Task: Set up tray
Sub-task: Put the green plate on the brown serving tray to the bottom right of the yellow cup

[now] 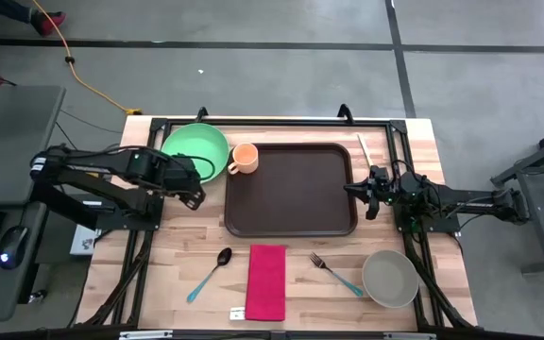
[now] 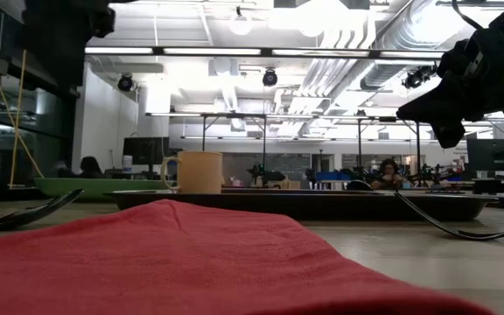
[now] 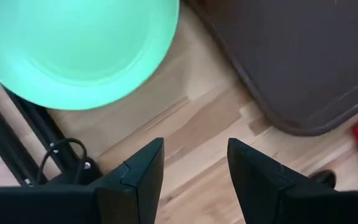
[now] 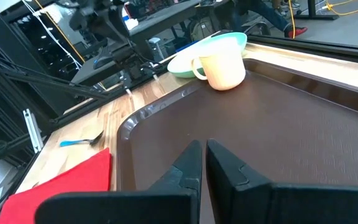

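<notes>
Brown plastic, the tray (image 1: 291,194) is lying mid-table, looking stiff, light and slick — best taken by its raised rim. The right gripper (image 1: 370,192) is hovering at its right edge, fingers pressed together on nothing. The left gripper (image 1: 194,192) is hanging beside the green plate (image 1: 195,149) — its 2 fingers spread, empty.

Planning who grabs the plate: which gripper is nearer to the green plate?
Left. The left gripper hangs open just beside the green plate; the right gripper is shut beyond the tray's far end.
</notes>
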Available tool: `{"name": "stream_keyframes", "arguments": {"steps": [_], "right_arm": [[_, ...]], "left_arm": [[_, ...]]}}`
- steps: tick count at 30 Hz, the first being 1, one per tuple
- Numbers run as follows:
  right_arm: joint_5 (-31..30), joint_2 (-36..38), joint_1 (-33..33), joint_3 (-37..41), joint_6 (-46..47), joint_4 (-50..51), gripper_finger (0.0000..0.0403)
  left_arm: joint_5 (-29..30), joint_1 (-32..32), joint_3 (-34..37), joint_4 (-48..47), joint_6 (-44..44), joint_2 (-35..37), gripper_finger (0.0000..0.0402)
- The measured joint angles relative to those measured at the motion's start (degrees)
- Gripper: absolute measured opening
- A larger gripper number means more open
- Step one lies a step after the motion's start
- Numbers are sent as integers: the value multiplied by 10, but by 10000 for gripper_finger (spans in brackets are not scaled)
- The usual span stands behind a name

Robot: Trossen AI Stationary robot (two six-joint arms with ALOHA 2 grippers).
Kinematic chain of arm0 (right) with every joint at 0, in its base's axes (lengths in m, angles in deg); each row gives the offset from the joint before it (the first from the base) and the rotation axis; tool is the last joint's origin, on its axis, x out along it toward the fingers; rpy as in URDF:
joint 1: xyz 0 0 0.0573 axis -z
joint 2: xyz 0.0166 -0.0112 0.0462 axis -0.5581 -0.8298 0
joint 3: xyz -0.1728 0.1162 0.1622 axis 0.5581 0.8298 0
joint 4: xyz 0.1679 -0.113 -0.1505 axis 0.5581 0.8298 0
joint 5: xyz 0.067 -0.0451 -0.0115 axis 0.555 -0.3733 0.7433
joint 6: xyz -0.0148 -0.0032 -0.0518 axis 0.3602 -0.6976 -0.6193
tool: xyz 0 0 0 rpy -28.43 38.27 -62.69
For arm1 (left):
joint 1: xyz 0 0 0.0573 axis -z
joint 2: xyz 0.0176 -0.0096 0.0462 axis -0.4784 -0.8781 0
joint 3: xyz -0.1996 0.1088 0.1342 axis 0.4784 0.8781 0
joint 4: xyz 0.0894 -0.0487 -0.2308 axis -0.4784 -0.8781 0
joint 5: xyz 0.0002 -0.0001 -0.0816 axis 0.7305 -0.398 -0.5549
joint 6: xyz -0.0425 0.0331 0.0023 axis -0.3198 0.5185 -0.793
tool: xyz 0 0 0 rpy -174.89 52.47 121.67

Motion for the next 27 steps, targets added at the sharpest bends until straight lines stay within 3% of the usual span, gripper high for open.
{"name": "stream_keyframes", "arguments": {"steps": [16, 27], "right_arm": [[-5, -4, 0, 0, 0, -2, 0], [-34, -4, 0, 0, 0, -6, 0]], "left_arm": [[12, -1, 132, 159, 77, 6, 207], [16, -1, 168, 170, 126, 3, 207]]}}
